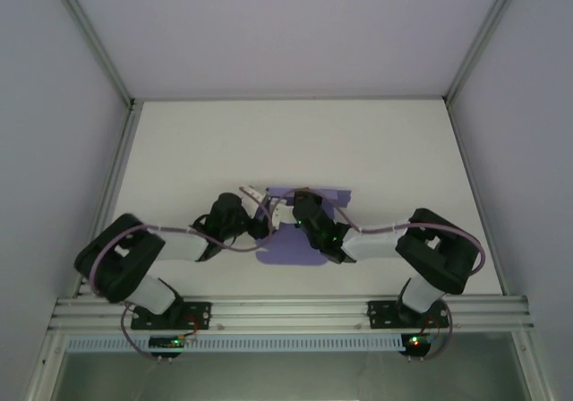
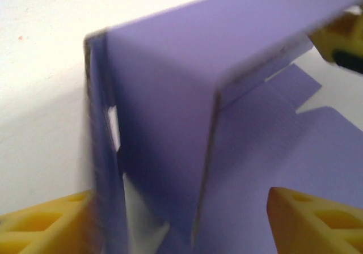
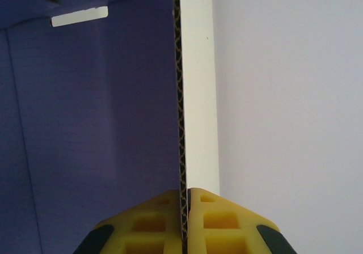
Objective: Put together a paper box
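Mid-fold here: the paper box (image 1: 279, 254) sits in the middle of the table (image 1: 206, 141), between the two arms, with walls raised. The right gripper (image 3: 185, 197) pinches an upright card edge tight between its pads. The left gripper (image 2: 178, 214) stands wide, straddling a folded-up panel and gripping nothing. Next, I'd judge, it needs to press that panel inward and seat its tab while the right steadies the wall.

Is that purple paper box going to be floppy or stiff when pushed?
Probably fairly stiff: the paper box shows a fluted edge pinched in the right gripper. Likely to hinge at its creases, as the upright panel suggests. Thin, so probably light.
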{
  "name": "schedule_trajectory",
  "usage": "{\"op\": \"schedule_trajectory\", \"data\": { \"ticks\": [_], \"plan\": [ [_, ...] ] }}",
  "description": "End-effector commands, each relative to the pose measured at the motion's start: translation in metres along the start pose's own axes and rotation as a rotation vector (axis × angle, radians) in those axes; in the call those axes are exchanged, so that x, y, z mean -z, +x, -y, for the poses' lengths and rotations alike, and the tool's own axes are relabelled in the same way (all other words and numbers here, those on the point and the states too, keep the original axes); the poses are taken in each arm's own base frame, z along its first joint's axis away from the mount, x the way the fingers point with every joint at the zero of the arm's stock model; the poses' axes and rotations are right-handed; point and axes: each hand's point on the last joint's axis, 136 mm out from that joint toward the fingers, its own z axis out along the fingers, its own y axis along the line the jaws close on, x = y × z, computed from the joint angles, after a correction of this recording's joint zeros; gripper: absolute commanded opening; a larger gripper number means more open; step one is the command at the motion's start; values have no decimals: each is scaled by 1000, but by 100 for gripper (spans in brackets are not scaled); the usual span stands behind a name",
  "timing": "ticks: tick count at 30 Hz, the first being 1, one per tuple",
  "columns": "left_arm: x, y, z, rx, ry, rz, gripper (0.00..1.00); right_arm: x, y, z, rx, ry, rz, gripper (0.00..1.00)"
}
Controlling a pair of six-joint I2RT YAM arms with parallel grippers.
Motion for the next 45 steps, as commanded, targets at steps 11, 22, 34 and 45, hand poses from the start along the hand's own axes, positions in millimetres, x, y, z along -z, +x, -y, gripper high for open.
{"op": "schedule_trajectory", "data": {
  "ticks": [11, 22, 34, 45],
  "plan": [
    [128, -1, -115, 517, -540, 188, 100, 2, 15, -17, -12, -107, -15, 0],
    [37, 3, -76, 463, -146, -14, 73, -1, 13, -12, -37, -103, -13, 0],
    [-3, -14, -5, 176, 181, 14, 59, -4, 15, -18, -34, -111, -30, 0],
    [-24, 2, 25, 23, 265, -64, 53, -1, 19, -20, -41, -123, -35, 0]
  ]
}}
